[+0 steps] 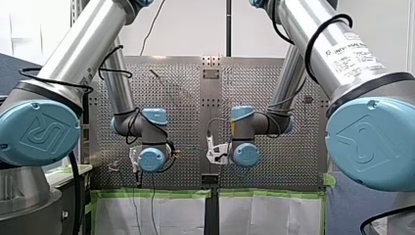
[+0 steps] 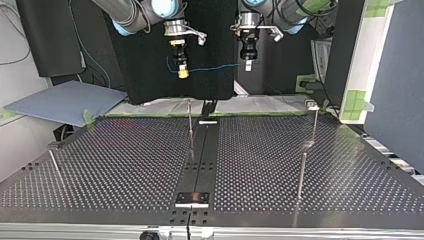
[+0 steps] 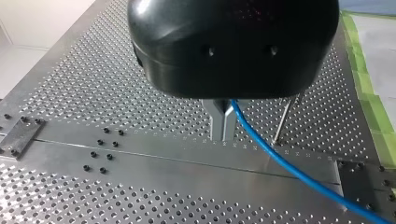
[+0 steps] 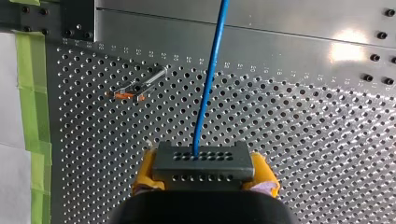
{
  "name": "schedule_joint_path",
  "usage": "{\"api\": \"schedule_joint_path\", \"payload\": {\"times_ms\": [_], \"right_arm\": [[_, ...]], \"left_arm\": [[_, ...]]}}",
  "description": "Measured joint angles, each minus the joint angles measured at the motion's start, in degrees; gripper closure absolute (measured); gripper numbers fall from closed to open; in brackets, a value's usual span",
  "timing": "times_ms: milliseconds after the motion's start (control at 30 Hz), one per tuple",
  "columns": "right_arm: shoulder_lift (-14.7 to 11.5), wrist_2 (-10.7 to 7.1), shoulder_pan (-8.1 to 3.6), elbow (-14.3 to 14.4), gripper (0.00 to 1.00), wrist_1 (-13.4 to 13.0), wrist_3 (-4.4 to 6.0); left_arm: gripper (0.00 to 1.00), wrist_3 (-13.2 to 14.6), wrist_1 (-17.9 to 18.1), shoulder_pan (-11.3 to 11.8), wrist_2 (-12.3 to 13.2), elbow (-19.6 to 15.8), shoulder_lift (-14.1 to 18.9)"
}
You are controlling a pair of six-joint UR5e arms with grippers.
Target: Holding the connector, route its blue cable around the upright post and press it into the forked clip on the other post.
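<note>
My right gripper (image 4: pixel 205 173), with yellow pads (image 4: pixel 145 171), is shut on a grey perforated connector (image 4: pixel 203 157). The blue cable (image 4: pixel 209 79) leaves the connector and runs straight ahead over the table. In the top view this gripper (image 2: pixel 183 73) hangs high at the left, and the cable (image 2: pixel 215 67) stretches across to my left gripper (image 2: pixel 248 62). My left gripper (image 3: pixel 223 125) has its metal fingers shut on the blue cable (image 3: pixel 280 163), which trails away beside it. Both grippers are well above the perforated table (image 2: pixel 125 165).
Thin upright posts stand on the table: one near the far middle (image 2: pixel 190 119), one with a pale top at the far right (image 2: pixel 314 122), a third nearer right (image 2: pixel 301 172). A leaning rod (image 2: pixel 54 162) is at the left. A post with an orange part (image 4: pixel 135 88) lies ahead of my right gripper.
</note>
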Motion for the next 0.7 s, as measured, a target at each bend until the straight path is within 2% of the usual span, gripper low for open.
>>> {"api": "schedule_joint_path", "payload": {"times_ms": [200,300,500,700], "right_arm": [[0.0,-0.03,-0.03,-0.1,1.00,0.1,0.00],[-0.4,-0.16,0.07,-0.8,1.00,0.8,0.36],[-2.8,-0.87,0.59,-3.1,1.00,3.3,2.71],[-5.5,-1.86,0.71,-3.6,1.00,6.0,5.14]], "left_arm": [[1.00,0.0,0.0,0.1,-0.1,0.0,0.0],[1.00,-0.4,-0.8,0.2,-0.8,0.6,0.6],[1.00,-0.8,-3.4,0.7,-2.4,1.2,3.3],[1.00,-0.6,-6.3,1.3,-3.8,1.3,6.1]]}}
